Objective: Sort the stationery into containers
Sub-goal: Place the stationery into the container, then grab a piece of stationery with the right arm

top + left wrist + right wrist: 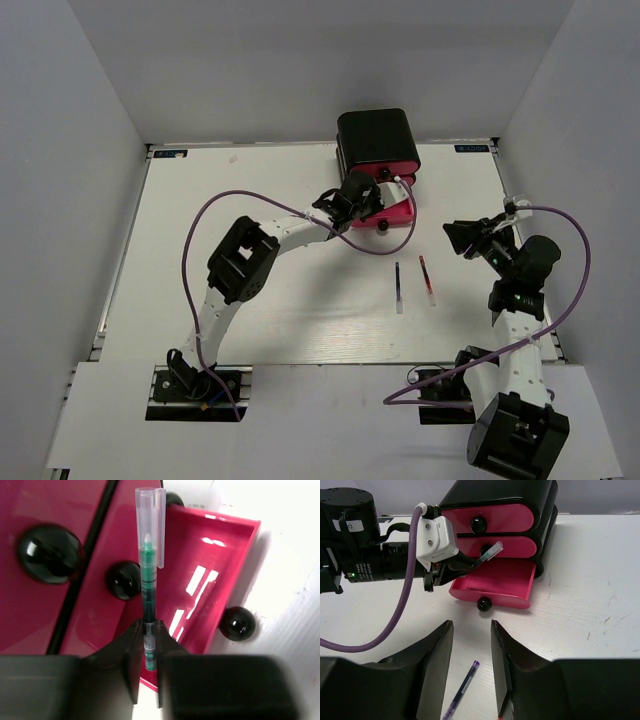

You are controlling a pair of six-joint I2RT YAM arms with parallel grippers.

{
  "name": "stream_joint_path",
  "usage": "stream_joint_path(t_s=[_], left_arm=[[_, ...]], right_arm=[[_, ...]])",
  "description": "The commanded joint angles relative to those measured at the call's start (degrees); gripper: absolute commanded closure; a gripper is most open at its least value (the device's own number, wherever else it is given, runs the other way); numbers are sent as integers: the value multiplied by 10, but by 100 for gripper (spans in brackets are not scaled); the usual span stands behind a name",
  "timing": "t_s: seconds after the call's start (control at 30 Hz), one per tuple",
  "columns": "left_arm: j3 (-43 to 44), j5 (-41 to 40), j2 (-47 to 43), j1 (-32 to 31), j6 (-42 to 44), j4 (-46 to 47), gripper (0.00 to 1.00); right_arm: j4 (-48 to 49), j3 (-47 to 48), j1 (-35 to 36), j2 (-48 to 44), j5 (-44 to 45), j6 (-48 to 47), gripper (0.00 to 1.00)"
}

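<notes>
The black cabinet (377,135) stands at the back of the table with three pink drawers. The bottom drawer (385,216) is pulled open and shows bare in the left wrist view (210,580) and the right wrist view (497,582). My left gripper (148,630) is shut on a green pen (149,570) with a clear cap, held over the open drawer; the pen also shows in the right wrist view (489,555). My right gripper (471,630) is open and empty high over the table's right side. A blue pen (398,287) and a red pen (427,279) lie on the table.
The left arm's purple cable (200,225) loops over the table's left half. The right arm's cable (575,290) loops along the right edge. Grey walls enclose the table on three sides.
</notes>
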Motion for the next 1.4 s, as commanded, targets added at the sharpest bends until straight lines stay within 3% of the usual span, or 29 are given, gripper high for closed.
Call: stream_joint_path(t_s=[0.0,0.03,0.17,0.23,0.43,0.57,0.63,0.7,0.77,0.9,1.1,1.23,1.37], left_arm=[[8,-14,-19,2,4,1,70],[8,-14,-24,2,-2,1,59],[8,-19,-49,-3,-16,-5,45],[8,-19,-61,-3,-22,-5,44],[-50,-2,-165,-8,-64,11,40],[-128,-2,-271,-8,-148,-2,39],[-168,3,-316,3,-221,-29,30],[-195,-18,-382,8,-324,-93,15],[-238,-40,-422,8,-355,-166,10],[-378,-45,-537,8,-421,-218,8],[-533,-65,-725,8,-456,-253,6],[-602,-76,-816,8,-471,-253,4],[-610,-82,-850,8,-478,-259,3]], right_arm=[[27,-2,-9,2,-16,3,57],[30,-2,-11,6,-18,5,55],[36,-7,-14,26,-42,18,47],[30,-4,-14,34,-57,9,40],[-58,35,-8,58,-51,-66,40],[-167,83,13,114,-15,-142,45],[-244,121,39,143,25,-184,47],[-277,148,58,181,82,-215,47],[-325,171,90,205,110,-245,47],[-383,182,153,248,230,-279,47],[-413,186,228,291,336,-288,45],[-411,185,250,325,397,-282,48],[-413,185,262,354,413,-287,52]])
